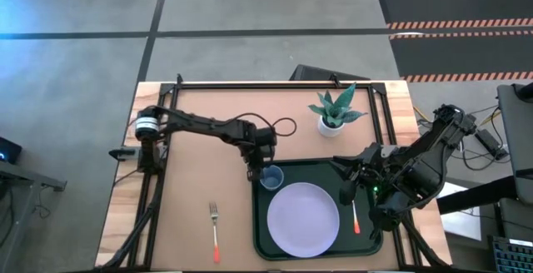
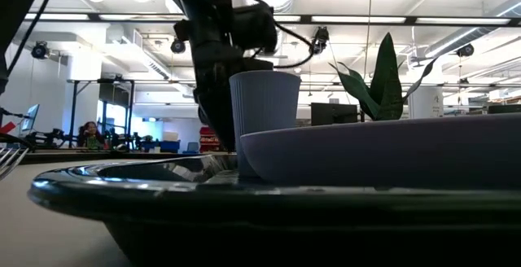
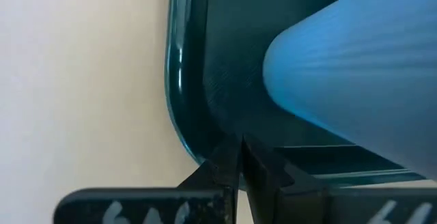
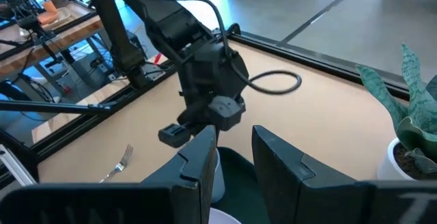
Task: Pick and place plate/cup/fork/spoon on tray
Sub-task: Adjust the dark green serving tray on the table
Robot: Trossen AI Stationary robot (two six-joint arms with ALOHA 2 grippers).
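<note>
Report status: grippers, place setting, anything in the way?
Left gripper shut, beside cup. Right gripper empty. Plate, spoon on tray; fork outside. Nothing blocking.

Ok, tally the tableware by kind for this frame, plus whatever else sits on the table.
Plate: 1
Cup: 1
Fork: 1
Spoon: 1
Tray: 1
Potted plant: 1
Total: 6
</note>
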